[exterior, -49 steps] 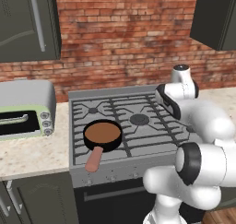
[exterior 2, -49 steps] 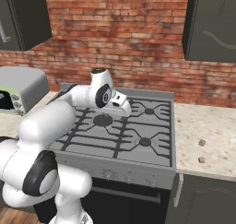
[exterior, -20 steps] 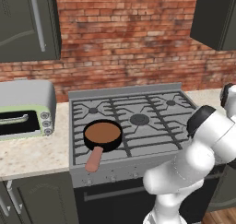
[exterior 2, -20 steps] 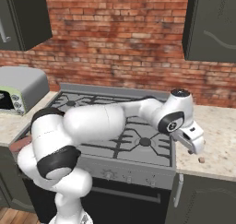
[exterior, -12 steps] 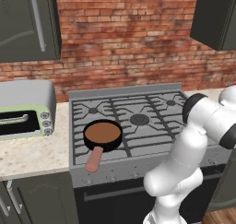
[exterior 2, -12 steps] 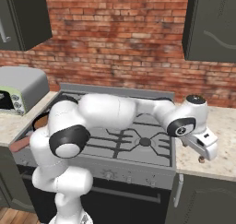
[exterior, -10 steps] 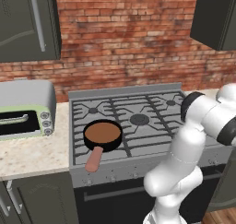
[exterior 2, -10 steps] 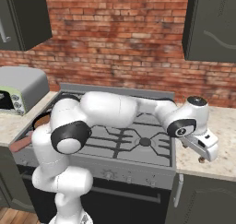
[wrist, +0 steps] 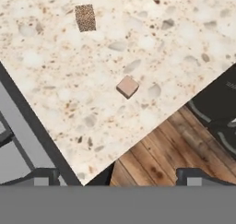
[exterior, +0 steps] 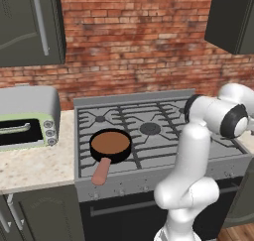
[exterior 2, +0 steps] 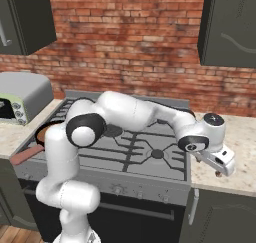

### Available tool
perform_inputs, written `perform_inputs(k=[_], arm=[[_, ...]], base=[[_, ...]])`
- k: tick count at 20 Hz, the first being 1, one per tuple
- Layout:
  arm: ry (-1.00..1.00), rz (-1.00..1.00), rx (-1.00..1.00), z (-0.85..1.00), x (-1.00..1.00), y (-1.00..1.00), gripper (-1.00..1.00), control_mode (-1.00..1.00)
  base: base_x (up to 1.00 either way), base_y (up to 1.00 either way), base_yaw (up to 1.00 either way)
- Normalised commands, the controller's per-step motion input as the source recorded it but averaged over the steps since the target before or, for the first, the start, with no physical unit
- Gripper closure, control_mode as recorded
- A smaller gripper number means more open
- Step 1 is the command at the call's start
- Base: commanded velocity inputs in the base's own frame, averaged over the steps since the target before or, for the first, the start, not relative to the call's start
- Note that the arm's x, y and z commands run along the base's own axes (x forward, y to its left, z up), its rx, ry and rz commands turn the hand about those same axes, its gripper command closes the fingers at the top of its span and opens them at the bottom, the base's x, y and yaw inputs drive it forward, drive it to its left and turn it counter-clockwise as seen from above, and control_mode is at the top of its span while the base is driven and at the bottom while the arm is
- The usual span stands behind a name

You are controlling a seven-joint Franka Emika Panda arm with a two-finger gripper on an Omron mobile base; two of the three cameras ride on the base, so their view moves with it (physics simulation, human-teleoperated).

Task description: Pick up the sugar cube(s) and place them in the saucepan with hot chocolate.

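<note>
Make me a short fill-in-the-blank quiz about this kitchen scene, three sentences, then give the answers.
1. The saucepan sits on the stove and holds a ____ liquid.
2. In the hand view, two sugar cubes lie on the speckled ____.
3. The gripper hangs over that counter with its jaws ____.

Missing words: brown; counter; open

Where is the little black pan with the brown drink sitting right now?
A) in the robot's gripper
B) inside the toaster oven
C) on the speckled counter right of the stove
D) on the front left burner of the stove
D: the saucepan with hot chocolate rests on the stove at its front left burner, its pink handle pointing toward the front edge.
</note>
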Motion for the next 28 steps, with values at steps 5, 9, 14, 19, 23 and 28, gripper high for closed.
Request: perform_inputs(k=[5, 9, 14, 19, 23, 28], arm=[[-0.03, 0.13, 0.00, -0.09, 0.40, -0.23, -1.00, -1.00], [0.00, 0.14, 0.00, -0.07, 0.17, -0.32, -1.00, -1.00], [0.01, 0.12, 0.00, -0.17, 0.00, -0.22, -1.00, -1.00], [0.01, 0.09, 0.00, -0.26, 0.00, -0.03, -1.00, -1.00], [0.02, 0.08, 0.00, -0.30, 0.03, 0.00, -1.00, -1.00], [0.05, 0.09, -0.03, -0.26, 0.23, 0.00, -1.00, -1.00]], base=[[0.00, 0.00, 0.00], [0.00, 0.00, 0.00], [0.00, 0.00, 0.00], [0.00, 0.00, 0.00], [0.00, 0.00, 0.00], [0.00, 0.00, 0.00]])
